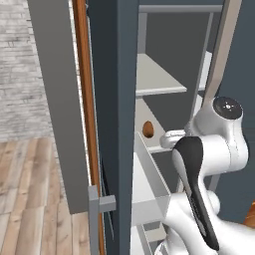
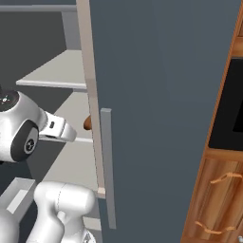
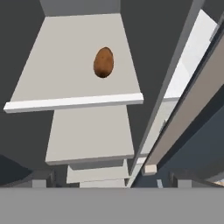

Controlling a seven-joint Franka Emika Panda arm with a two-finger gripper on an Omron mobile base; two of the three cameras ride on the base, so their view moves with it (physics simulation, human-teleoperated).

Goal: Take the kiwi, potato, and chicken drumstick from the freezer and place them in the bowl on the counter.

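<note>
hand view: oval, rough brown potato [image 3: 103, 62] on smooth pale shelf [image 3: 57, 74].

Premises: a home kitchen — simulated.
Open freezer [image 1: 119, 99] with pale shelves [image 3: 74, 65], wooden drawers [image 2: 218, 199], plank floor [image 1: 30, 199] — brick wall [image 1: 20, 60].

Freezer [image 1: 119, 99] interior, pale grey shelves stacked. Hand view: top shelf [image 3: 57, 83] in upper half of frame, a brown potato [image 3: 103, 62] lying directly on it, right of centre, apart from the front lip. Below it a bare lower shelf [image 3: 87, 135]. Left base view: potato [image 1: 148, 129] mid-frame on shelf.
</note>
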